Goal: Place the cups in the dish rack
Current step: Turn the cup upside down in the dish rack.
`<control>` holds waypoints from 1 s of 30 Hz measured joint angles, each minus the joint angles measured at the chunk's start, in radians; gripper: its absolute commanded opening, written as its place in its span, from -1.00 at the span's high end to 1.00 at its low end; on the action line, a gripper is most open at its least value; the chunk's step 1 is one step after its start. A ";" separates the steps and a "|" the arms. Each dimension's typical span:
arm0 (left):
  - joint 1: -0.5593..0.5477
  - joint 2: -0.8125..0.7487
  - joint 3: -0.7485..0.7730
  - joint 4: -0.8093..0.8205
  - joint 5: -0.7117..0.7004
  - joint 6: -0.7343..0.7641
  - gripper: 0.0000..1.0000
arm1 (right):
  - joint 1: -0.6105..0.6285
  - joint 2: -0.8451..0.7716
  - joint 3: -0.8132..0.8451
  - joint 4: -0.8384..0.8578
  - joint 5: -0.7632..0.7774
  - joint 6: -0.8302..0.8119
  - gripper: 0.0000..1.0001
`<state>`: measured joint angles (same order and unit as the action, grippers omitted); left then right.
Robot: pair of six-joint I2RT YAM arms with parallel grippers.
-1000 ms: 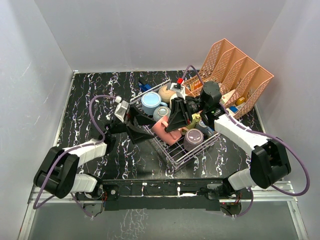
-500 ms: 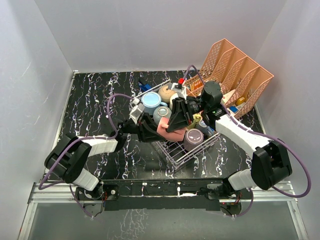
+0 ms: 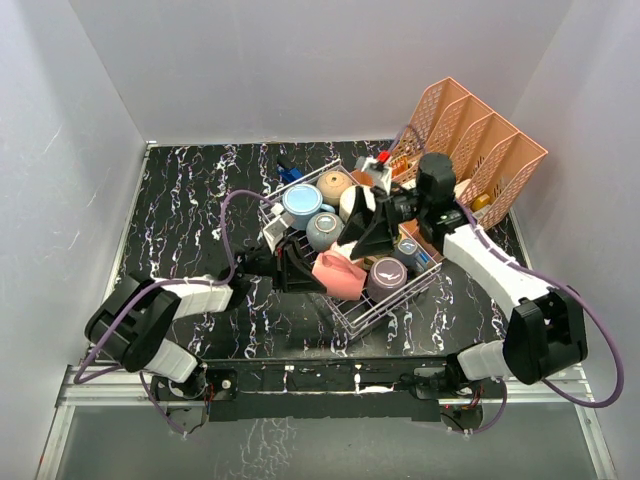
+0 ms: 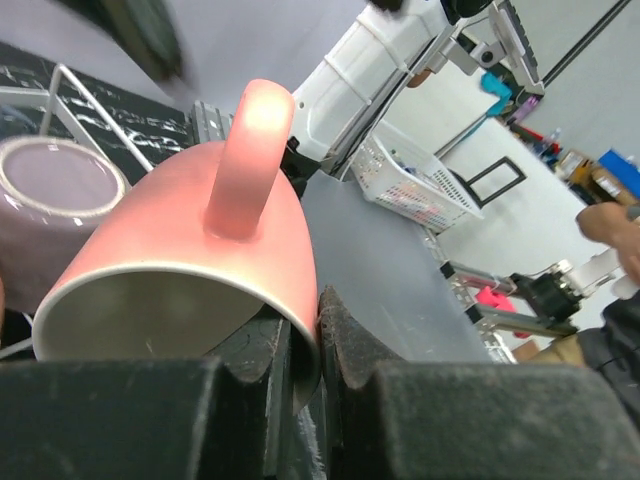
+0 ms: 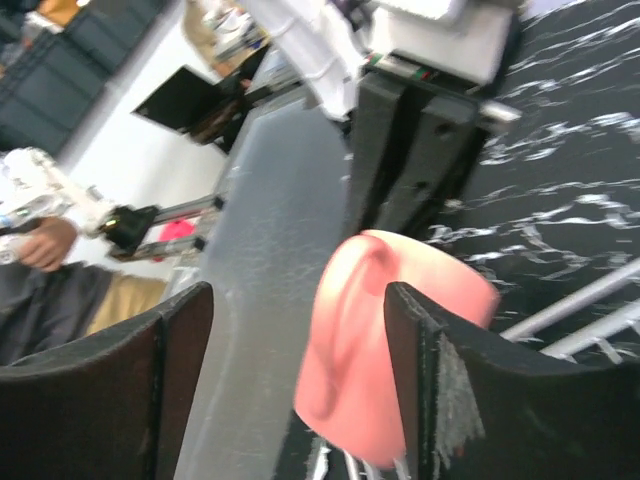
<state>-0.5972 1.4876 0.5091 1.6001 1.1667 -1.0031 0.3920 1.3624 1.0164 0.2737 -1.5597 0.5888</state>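
One salmon file organiser point(image 3: 470, 140) stands at the one dish rack's point(image 3: 372, 312) two o'clock. At least five cups point(image 3: 302, 205) crowd the rack. A sixth, the pink cup point(image 3: 340, 272), is tipped over the rack's seven o'clock edge. The left gripper point(image 4: 303, 345) pinches its wall from nine o'clock. The right gripper point(image 3: 372, 235) hangs spread at the cup's one o'clock, apart from it.

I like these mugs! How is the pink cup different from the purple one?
The pink cup lies tipped, handle up; the purple cup sits level in the dish rack. The left fingers pinch the pink cup's rim; nothing touches the purple cup. Both are small mugs.
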 measured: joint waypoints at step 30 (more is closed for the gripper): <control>0.016 -0.147 0.062 -0.106 -0.003 -0.693 1.00 | -0.138 -0.510 0.190 -1.051 0.562 -2.285 -0.97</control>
<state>-0.5808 1.3403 0.5709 1.4944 1.1641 -1.6958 0.2543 0.8520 1.2060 -0.7769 -0.9977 -1.6966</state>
